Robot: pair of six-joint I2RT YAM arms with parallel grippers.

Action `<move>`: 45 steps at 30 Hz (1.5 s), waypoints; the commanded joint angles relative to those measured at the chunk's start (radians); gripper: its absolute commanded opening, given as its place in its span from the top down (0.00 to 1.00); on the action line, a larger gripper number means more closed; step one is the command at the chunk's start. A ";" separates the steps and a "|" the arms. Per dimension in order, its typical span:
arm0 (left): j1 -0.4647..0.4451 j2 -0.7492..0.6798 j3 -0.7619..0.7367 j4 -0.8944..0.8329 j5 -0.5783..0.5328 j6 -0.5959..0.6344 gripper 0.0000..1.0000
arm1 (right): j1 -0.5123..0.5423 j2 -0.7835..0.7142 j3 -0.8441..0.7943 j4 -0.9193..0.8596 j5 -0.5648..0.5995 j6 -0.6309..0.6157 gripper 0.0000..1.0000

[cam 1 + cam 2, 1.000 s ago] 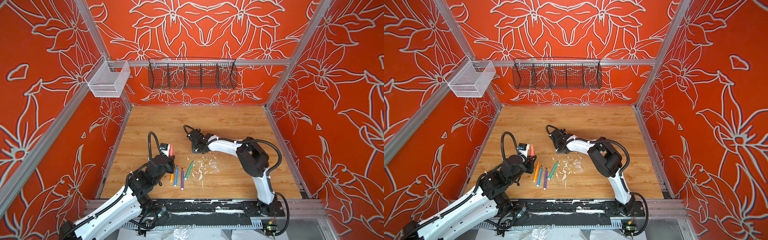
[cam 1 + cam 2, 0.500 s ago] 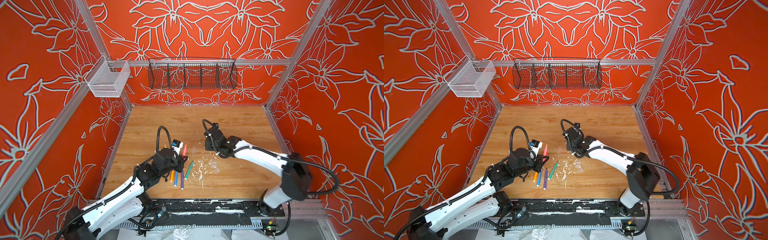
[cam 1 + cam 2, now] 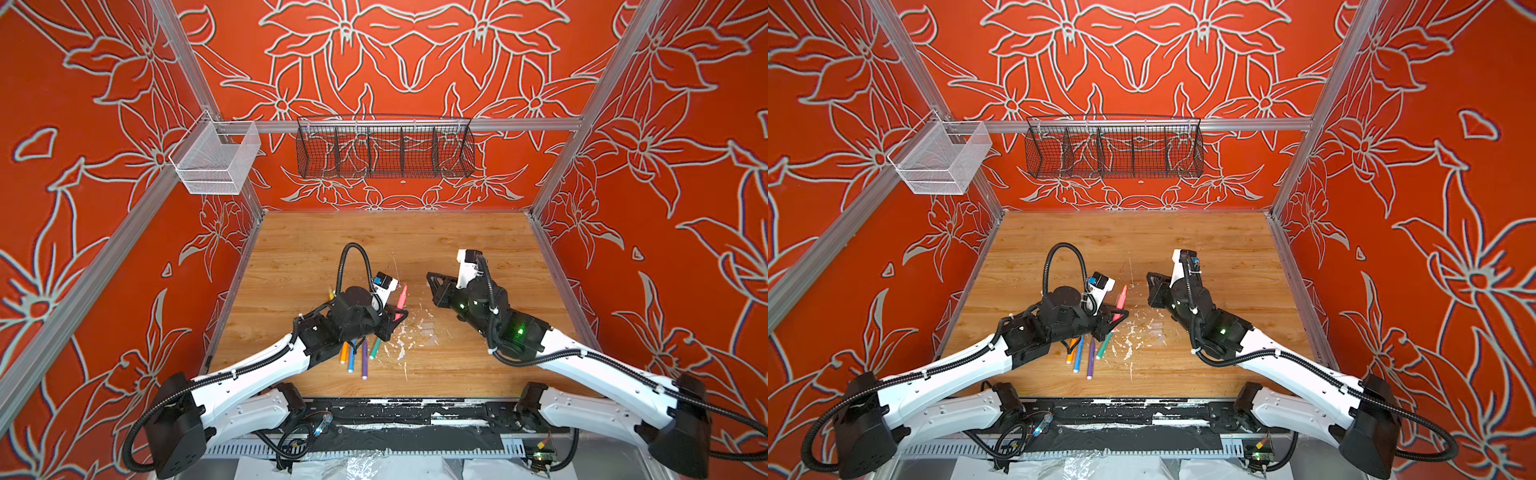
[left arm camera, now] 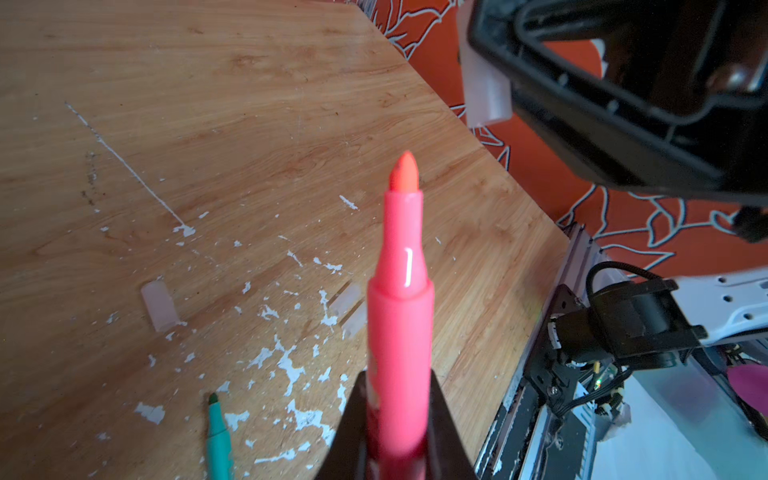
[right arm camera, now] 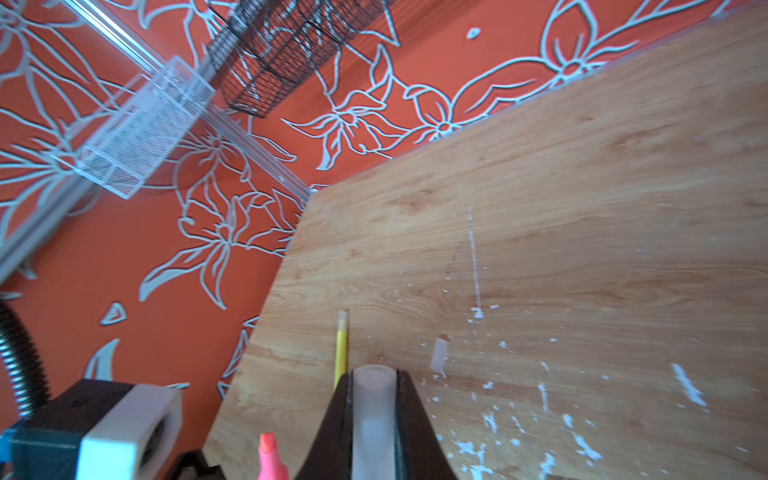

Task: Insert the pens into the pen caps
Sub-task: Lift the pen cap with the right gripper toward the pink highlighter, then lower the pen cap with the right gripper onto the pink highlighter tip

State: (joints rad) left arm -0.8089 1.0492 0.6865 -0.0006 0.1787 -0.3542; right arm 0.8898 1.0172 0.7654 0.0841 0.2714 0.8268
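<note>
Left of centre: left gripper [image 3: 395,319] clamps red-pink pen [image 4: 401,316];
Right of centre: right gripper [image 5: 374,384] clamps clear cap [image 5: 373,419]

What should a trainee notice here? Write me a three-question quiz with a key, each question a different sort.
1. True or false: the left jaws are shut on a yellow pen.
2. What do the right jaws hold? A) a yellow pen B) a clear pen cap C) nothing
3. In a top view, how many pens lie side by side in the row near the front edge of the table?

Key:
1. False; they grip the red-pink pen, its tip bare.
2. B.
3. Four: orange pen, blue pen, purple pen, green pen.
</note>
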 commanded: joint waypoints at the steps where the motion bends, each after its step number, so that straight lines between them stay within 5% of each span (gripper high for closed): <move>1: -0.013 0.014 0.027 0.072 0.017 -0.026 1.00 | 0.020 0.005 -0.016 0.172 -0.031 0.041 0.92; 24: -0.033 0.104 0.085 0.091 0.036 -0.054 1.00 | 0.044 0.078 0.024 0.188 0.017 0.014 0.91; 45: -0.033 0.088 0.106 0.058 -0.070 -0.018 1.00 | 0.050 0.058 0.006 0.168 -0.061 0.008 0.91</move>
State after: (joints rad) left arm -0.8383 1.1511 0.7551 0.0586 0.1417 -0.3981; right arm 0.9302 1.0920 0.7605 0.2630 0.2466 0.8410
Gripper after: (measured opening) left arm 0.144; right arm 0.172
